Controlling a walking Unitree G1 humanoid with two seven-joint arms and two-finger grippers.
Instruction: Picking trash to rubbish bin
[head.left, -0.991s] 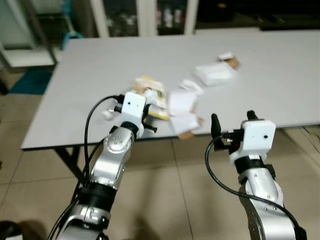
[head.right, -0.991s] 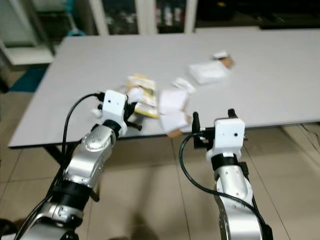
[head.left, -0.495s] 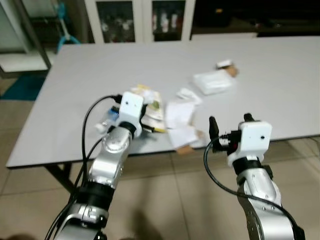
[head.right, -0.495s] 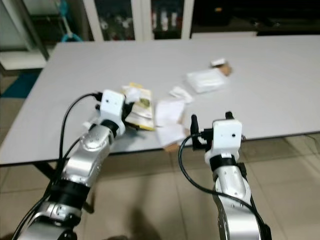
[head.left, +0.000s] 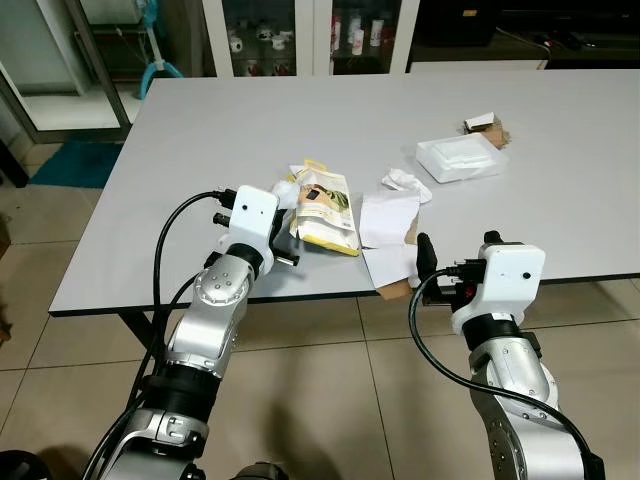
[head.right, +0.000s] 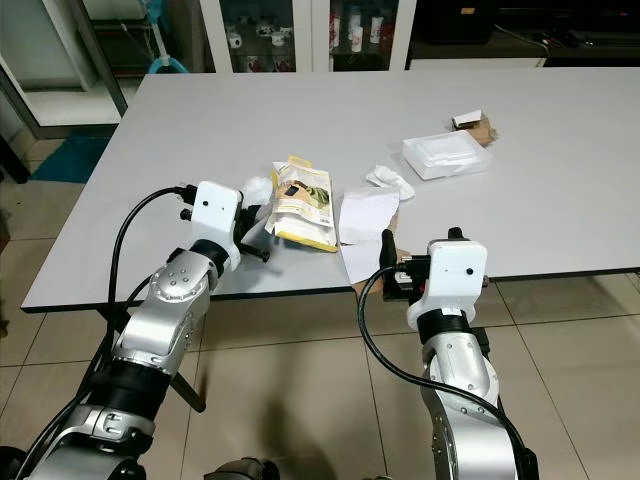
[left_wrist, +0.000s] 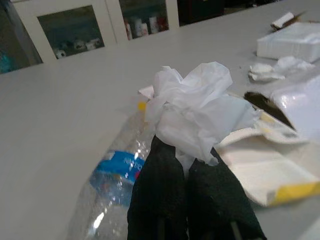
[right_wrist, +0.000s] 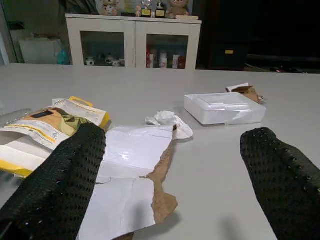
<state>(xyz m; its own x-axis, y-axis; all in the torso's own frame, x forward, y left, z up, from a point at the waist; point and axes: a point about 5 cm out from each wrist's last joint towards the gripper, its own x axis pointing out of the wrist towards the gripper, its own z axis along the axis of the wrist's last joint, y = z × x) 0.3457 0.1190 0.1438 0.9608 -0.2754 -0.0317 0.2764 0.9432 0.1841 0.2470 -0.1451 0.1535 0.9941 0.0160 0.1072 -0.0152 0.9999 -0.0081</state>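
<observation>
My left gripper (left_wrist: 186, 162) is shut on a crumpled white tissue (left_wrist: 195, 112), just above the table near its front edge. A clear plastic bottle (left_wrist: 107, 185) with a blue label lies under it. A yellow snack bag (head.left: 325, 205) lies just right of the tissue. Further right is a torn white and brown paper wrapper (head.left: 388, 228), with a small tissue wad (head.left: 405, 182) behind it. My right gripper (right_wrist: 170, 195) stands open at the table's front edge, facing the wrapper, with nothing between its fingers.
The grey table (head.left: 190, 130) also carries a translucent plastic box (head.left: 460, 158) and a small cardboard scrap (head.left: 487, 123) at the back right. A white glass-door cabinet (head.left: 300, 35) stands behind the table. Tiled floor (head.left: 330, 400) lies below my arms.
The whole picture has shifted and sharpened, so the camera moved. Both arms keep much the same pose at the table's front edge.
</observation>
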